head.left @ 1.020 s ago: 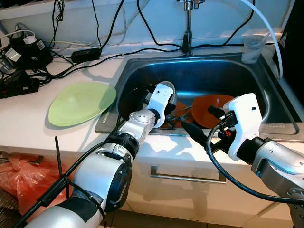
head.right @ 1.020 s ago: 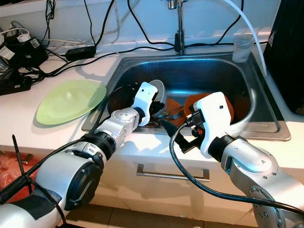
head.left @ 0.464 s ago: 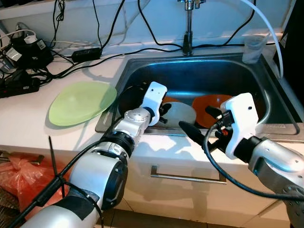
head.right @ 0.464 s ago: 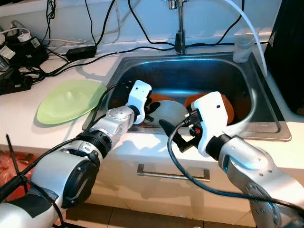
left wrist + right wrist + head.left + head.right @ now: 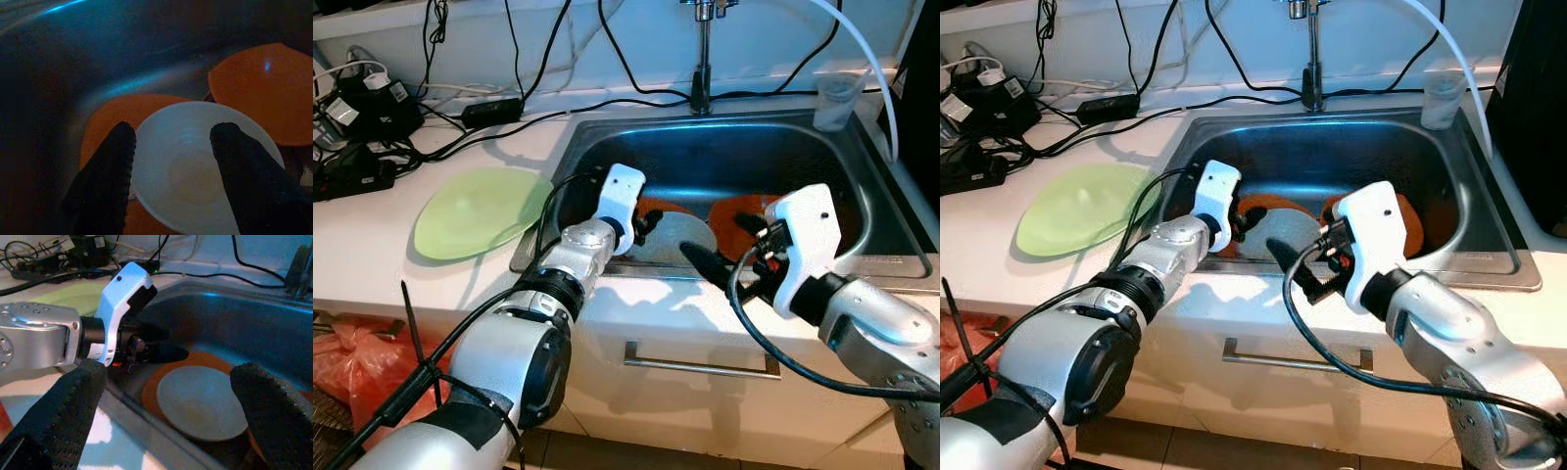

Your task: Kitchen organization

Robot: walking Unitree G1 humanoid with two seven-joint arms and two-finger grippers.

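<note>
Eye views: a green plate (image 5: 480, 211) sits on the counter (image 5: 372, 255) at nine o'clock of the sink (image 5: 744, 147); the dishes in the sink seem left to do. Left wrist: left hand (image 5: 171, 161) spread over a white bowl (image 5: 205, 166) on an orange plate (image 5: 115, 115). Right wrist: right hand (image 5: 166, 396) spread above the front rim.

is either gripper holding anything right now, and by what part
Nothing is held. The left gripper hangs open over the white plate in the sink, fingers at its left side, not touching it. The right gripper is open near the sink's front edge.
</note>
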